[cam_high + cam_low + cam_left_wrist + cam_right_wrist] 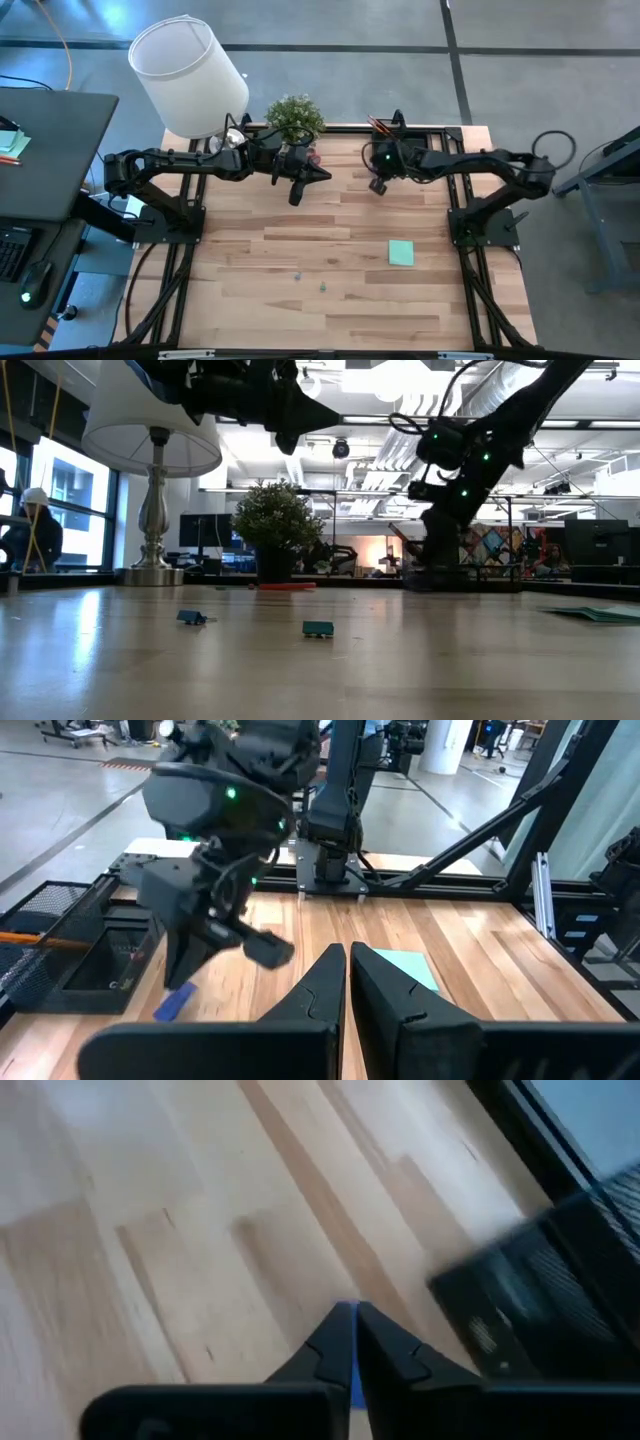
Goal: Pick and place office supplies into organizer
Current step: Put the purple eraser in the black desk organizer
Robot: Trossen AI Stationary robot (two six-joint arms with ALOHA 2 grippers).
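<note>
The left gripper (pixel 322 176) hangs pressed together above the counter (pixel 350 300) near the potted plant (pixel 296 118). Two small pieces (pixel 310 279) and the mint-green sticky-note pad (pixel 401 253) lie loose mid-counter, so most of the task looks undone. The right gripper (pixel 352 1342) pinches a small blue piece (pixel 173 1005) just beside the black mesh organizer (pixel 70 945), which holds an orange pencil (pixel 35 939).

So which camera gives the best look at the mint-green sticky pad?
The high view: the sticky pad lies whole and unobstructed on the table. The left wrist view shows part of it beyond the left gripper; the low view shows only a thin edge at far right; the right wrist view misses it.
</note>
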